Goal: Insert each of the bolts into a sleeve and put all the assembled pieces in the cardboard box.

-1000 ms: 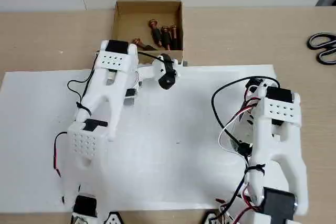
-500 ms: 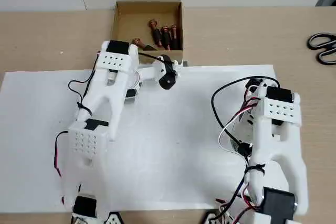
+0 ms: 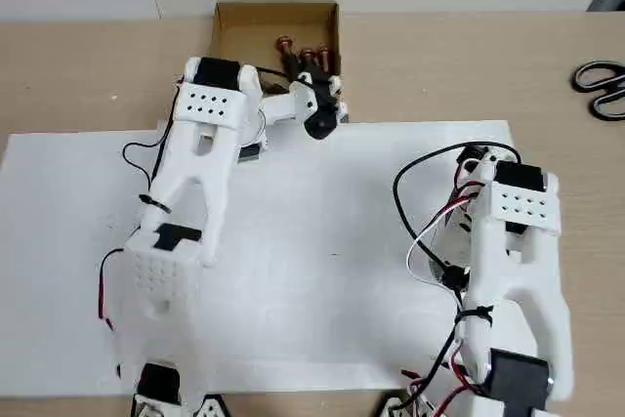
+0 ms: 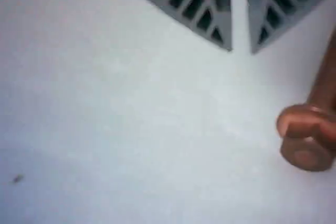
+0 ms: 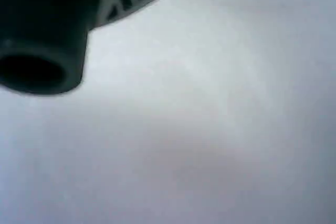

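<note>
The cardboard box [image 3: 227, 41] stands at the table's far edge with several copper bolts in black sleeves [image 3: 305, 63] inside. My left gripper [image 3: 327, 109] is over the white sheet, just in front of the box. In the left wrist view its grey fingers [image 4: 210, 9] leave only a thin slit, with nothing in it. A copper bolt lies beside them on the white sheet. My right arm [image 3: 513, 231] rests folded at the right. Its gripper [image 5: 79, 19] holds a black sleeve [image 5: 37, 72], open end showing, above the sheet.
A large white sheet [image 3: 322, 271] covers the table's middle under both arms. Black scissors [image 3: 601, 85] lie at the far right edge on the bare wood. Loose cables [image 3: 420, 212] loop beside the right arm.
My left arm has swung away from me, bringing its gripper a little nearer the box, still over the sheet. The right arm has not moved.
</note>
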You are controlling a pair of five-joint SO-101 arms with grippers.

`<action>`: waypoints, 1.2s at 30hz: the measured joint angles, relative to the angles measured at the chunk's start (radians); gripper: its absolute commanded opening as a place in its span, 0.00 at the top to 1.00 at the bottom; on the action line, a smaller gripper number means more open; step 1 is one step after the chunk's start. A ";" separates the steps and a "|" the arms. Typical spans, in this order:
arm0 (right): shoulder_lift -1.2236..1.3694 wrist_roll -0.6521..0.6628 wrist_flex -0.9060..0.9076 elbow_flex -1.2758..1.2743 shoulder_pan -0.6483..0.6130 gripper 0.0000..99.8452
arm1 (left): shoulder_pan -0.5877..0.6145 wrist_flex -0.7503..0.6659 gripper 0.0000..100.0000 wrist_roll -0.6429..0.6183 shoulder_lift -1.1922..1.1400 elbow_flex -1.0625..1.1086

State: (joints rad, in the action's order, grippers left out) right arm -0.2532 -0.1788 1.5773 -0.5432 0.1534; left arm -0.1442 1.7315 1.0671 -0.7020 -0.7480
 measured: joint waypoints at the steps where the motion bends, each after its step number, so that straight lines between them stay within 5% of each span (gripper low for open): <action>1: 0.000 0.000 0.000 0.000 0.000 1.00 | -0.005 0.000 0.99 -0.014 0.025 0.017; 13: 0.000 0.000 0.000 0.000 0.000 1.00 | -0.018 0.003 0.99 -0.137 0.183 0.308; 36: 0.000 0.000 0.000 0.000 0.000 1.00 | 0.137 -0.080 0.87 -0.170 0.189 0.193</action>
State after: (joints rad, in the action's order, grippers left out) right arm -0.2532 -0.1788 1.5773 -0.5432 0.1534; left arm -0.0077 1.6517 0.8968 -0.5132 -0.5547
